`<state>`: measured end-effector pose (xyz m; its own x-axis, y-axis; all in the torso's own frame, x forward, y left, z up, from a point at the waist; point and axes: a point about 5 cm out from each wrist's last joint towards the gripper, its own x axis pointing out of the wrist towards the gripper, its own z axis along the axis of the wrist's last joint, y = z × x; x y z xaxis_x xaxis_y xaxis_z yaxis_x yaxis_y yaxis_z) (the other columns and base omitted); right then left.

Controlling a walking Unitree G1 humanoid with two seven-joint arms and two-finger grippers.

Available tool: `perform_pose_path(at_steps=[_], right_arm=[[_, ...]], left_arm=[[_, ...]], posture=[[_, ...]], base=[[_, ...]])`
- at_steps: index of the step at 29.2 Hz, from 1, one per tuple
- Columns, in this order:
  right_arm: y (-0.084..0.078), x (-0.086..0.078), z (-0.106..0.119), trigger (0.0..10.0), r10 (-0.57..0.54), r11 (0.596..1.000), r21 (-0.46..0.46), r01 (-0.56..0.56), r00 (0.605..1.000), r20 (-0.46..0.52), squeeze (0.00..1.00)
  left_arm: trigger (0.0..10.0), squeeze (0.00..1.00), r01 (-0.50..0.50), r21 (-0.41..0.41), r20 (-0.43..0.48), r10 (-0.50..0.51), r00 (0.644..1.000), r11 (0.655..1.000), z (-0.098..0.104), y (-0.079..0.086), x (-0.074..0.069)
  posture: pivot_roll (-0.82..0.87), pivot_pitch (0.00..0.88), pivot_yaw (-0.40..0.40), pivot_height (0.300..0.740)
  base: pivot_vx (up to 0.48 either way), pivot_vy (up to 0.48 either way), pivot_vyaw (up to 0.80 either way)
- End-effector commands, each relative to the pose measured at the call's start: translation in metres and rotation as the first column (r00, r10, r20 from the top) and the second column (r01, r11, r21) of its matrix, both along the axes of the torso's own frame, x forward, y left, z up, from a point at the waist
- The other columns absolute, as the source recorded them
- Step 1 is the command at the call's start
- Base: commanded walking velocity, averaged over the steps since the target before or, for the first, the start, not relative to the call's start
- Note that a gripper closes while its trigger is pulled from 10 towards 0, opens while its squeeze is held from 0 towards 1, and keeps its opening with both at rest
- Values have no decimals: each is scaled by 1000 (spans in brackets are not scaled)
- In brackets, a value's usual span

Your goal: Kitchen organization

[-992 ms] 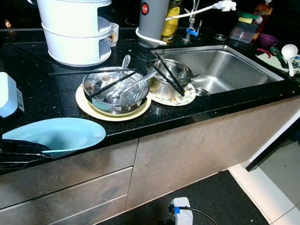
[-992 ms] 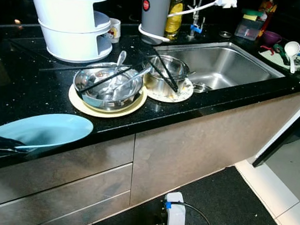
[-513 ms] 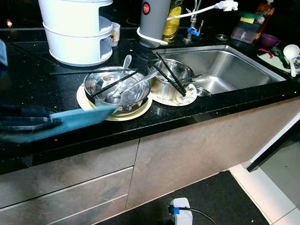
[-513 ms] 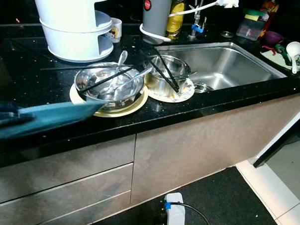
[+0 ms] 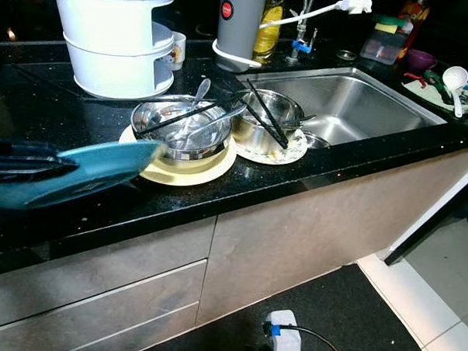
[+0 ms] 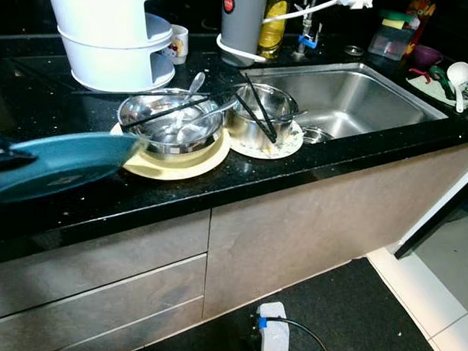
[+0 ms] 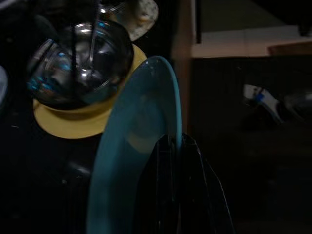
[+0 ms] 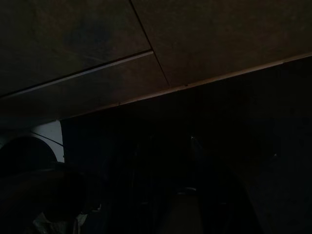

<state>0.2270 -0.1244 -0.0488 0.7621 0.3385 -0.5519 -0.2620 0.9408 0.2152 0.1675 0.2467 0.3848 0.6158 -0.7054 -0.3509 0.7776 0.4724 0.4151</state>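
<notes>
A teal plate hangs a little above the black counter, tilted, its far rim close to the yellow plate. My left gripper is shut on the teal plate's near rim; the left wrist view has the teal plate edge-on between the black fingers. A steel bowl with a spoon and black chopsticks sits on the yellow plate. Beside it a smaller steel bowl stands on a patterned plate at the sink's edge. The right wrist view is very dark, facing cabinet fronts.
A steel sink lies to the right. A white tiered steamer and a grey flask stand at the back. Bottles, a purple bowl and a white ladle sit at far right. Cabinet drawers are below; a white device is on the dark mat.
The teal plate was already tilted at the counter's front edge a second ago; my left gripper has raised it and changed its tilt.
</notes>
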Motion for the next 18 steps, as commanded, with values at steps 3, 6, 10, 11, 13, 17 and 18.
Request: perform_pose_path(at_steps=[3,6,10,11,13,17,18], right_arm=[[-3,-6,-5,10000,-7,1000,-8,7,1000,-26,0],[-2,-7,-5,10000,-7,1000,-7,7,1000,-26,0],[-2,-6,-5,10000,-7,1000,-6,7,1000,-25,0],[-2,-6,-5,10000,-7,1000,-6,7,1000,-25,0],[-2,-6,-5,10000,-7,1000,-6,7,1000,-25,0],[-2,-6,-4,10000,-8,1000,-6,8,1000,-25,0],[-2,-6,-4,10000,-8,1000,-6,8,1000,-25,0]], left_arm=[[0,0,55,12,-23,-54,998,998,4,-6,-5],[0,0,80,-44,66,-77,995,996,17,-5,-6],[0,0,102,-163,283,-52,958,981,45,-1,-4],[0,0,100,-175,300,-43,953,979,48,0,-3],[0,0,116,-203,325,-45,945,972,51,0,-4],[0,0,132,-234,331,-48,942,963,52,2,-4],[0,0,130,-247,336,-41,941,960,53,3,-3]], posture=[[42,174,-93,740],[44,174,-93,740],[42,174,-94,740],[42,174,-94,740],[44,175,-93,740],[44,175,-93,740],[40,175,-93,740]], base=[[0,0,0],[0,0,0],[0,0,0],[0,0,0],[0,0,0],[0,0,0],[0,0,0]])
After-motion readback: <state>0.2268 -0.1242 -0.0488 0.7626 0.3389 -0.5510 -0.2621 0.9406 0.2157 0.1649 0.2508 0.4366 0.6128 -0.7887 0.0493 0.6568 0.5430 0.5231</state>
